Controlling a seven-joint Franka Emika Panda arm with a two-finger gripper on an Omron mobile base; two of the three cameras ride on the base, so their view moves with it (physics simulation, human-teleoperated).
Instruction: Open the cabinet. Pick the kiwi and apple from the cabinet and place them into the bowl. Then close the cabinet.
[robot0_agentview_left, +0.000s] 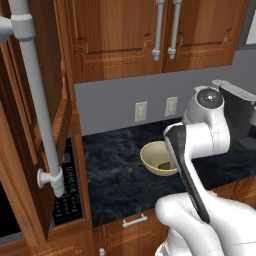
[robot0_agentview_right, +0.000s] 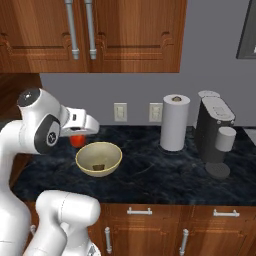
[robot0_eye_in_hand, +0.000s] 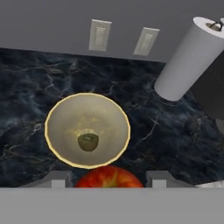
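No readable text, labels, brands or numbers anywhere.

apple: lower half cut off at 6 o'clock, only its top behind the hand in right base view | gripper: fingertips barely rise into sight | bowl: right side behind the arm | cabinet: open door cut at 9 o'clock | kiwi: too small for detail
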